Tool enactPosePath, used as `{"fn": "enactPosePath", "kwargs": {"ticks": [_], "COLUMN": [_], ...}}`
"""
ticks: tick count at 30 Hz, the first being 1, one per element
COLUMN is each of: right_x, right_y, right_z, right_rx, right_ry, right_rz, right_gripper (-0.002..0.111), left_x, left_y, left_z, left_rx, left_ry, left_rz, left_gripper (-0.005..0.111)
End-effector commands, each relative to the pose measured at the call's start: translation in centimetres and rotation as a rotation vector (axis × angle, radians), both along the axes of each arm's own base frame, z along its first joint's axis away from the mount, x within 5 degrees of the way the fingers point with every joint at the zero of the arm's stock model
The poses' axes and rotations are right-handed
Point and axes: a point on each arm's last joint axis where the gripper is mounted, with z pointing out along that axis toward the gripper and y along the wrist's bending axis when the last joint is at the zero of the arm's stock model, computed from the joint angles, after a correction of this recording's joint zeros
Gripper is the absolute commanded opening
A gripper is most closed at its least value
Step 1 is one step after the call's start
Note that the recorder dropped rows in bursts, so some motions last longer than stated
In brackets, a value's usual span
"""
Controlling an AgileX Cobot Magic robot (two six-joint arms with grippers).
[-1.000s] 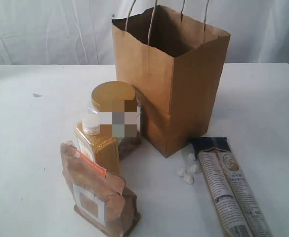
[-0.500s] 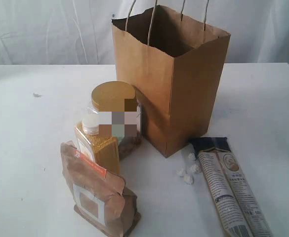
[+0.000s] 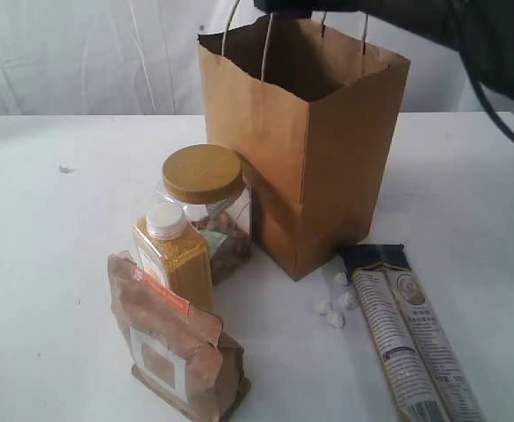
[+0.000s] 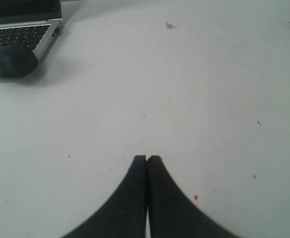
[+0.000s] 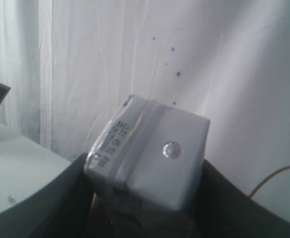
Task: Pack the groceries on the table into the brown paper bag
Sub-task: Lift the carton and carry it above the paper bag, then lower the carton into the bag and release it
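Note:
The brown paper bag (image 3: 309,149) stands open at the back of the table (image 3: 46,264). In front of it stand the gold-lidded clear jar (image 3: 202,173), the yellow-grain bottle (image 3: 176,255) and the brown pouch with an orange strip (image 3: 173,347). The long beige printed packet (image 3: 410,338) lies to the right. My right arm (image 3: 467,31) reaches over the bag's mouth. In the right wrist view, my right gripper (image 5: 145,188) is shut on the small white-blue carton (image 5: 149,144). My left gripper (image 4: 147,158) is shut and empty above bare table. The dark jar is out of view.
Small white lumps (image 3: 331,312) lie between the bag and the packet. A pale scrap (image 3: 64,169) rests far left on the table. The left wrist view shows a laptop (image 4: 21,25) and a dark mouse (image 4: 11,59) at the table's edge.
My right arm has come into the exterior view from the upper right and now hangs over the bag's mouth. The groceries on the table have not moved.

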Motion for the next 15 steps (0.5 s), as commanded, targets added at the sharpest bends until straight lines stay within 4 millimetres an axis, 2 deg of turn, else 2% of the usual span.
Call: {"fn": "enactPosePath", "kwargs": {"ticks": [1, 4, 6, 11, 15], "right_x": [1.0, 1.4, 1.7, 2.1, 2.1], "right_y": [0.2, 0.4, 0.6, 0.8, 0.7], "right_z": [-1.1, -1.7, -2.1, -3.1, -3.6], "right_rx": [-0.018, -0.02, -0.02, -0.047, -0.066], "right_ry": [0.03, 0.035, 0.036, 0.085, 0.132], "right_rz": [-0.011, -0.01, -0.008, -0.013, -0.02], "right_gripper": [0.029, 0.029, 0.033, 0.052, 0.052], "left_x": [0.0, 0.0, 0.0, 0.0, 0.0], "left_y": [-0.1, -0.1, -0.1, -0.1, -0.1], "left_z": [-0.2, -0.2, -0.2, -0.2, -0.2], "left_rx": [-0.007, -0.007, -0.007, -0.007, -0.007], "left_ry": [0.0, 0.0, 0.0, 0.0, 0.0], "left_rz": [-0.01, -0.01, -0.01, -0.01, -0.01], "left_gripper": [0.0, 0.0, 0.0, 0.0, 0.0]}}
